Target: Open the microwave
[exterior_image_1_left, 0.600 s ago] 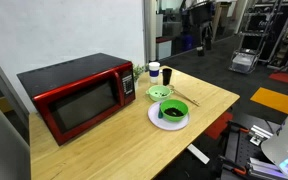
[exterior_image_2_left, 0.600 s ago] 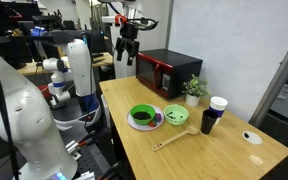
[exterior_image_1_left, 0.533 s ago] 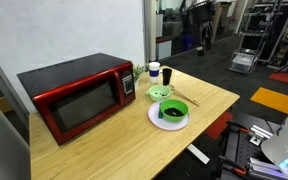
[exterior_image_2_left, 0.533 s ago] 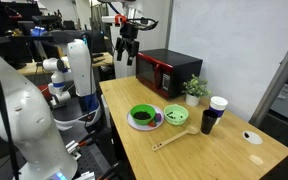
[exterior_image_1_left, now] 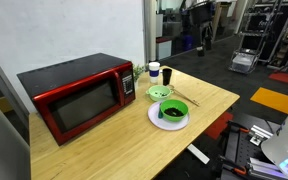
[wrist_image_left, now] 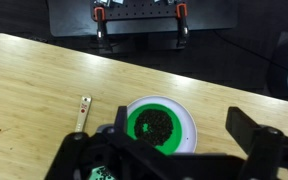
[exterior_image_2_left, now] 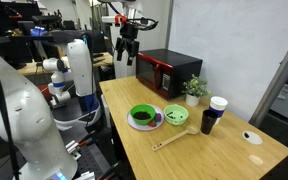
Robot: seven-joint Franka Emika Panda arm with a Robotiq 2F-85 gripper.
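The red microwave (exterior_image_1_left: 79, 95) stands on the wooden table (exterior_image_1_left: 109, 150) with its door shut; it also shows in an exterior view (exterior_image_2_left: 169, 72). It is out of the wrist view. My gripper (exterior_image_2_left: 127, 57) hangs open and empty, high in the air over the bowls on the table. In the wrist view my gripper (wrist_image_left: 182, 122) looks down on the table with its jaws wide apart and nothing between them. Two dark fingertips show, one at the left and one at the right.
A white plate with a green bowl of dark bits (exterior_image_2_left: 142, 117) (wrist_image_left: 159, 124) lies mid-table. Beside it are a small green bowl (exterior_image_2_left: 176, 115), a wooden spoon (exterior_image_2_left: 174, 138) (wrist_image_left: 84, 110), a dark cup (exterior_image_2_left: 208, 121), a white cup (exterior_image_2_left: 218, 104) and a small plant (exterior_image_2_left: 195, 88).
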